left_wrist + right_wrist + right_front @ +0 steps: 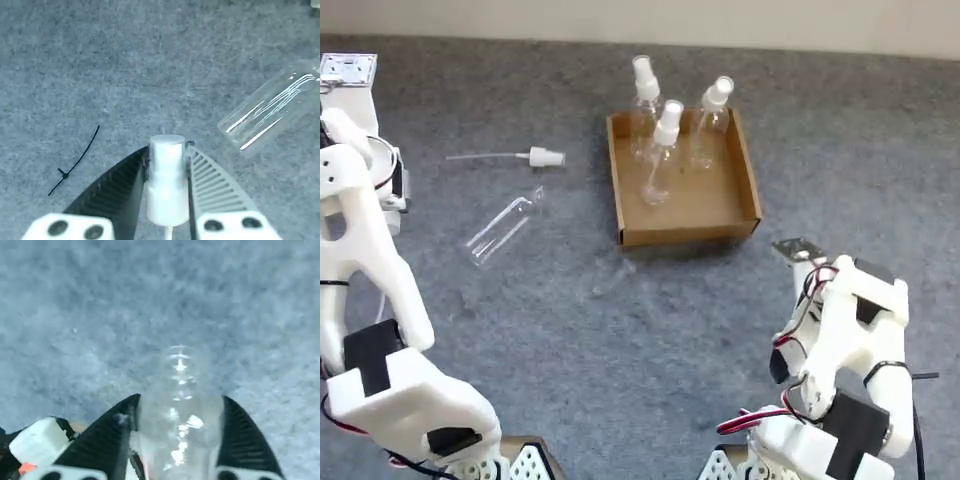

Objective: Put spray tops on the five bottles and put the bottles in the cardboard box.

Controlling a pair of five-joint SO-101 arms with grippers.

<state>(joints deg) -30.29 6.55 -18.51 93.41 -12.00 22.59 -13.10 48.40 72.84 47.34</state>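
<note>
The left fingers (210, 180) are closed on a spray top (167, 185), its head just past their tips and its thin tube running back toward the wrist. The right fingers (112, 435) clamp a clear bottle (180, 435) whose long axis runs straight out ahead of them, though which end leads I cannot tell. Joining them looks to need tube and neck turned to face each other. Farther out from the left fingers a second bottle (272, 112) lies flat on the desk (100, 60), and the box (616, 185) stands beyond it.
</note>
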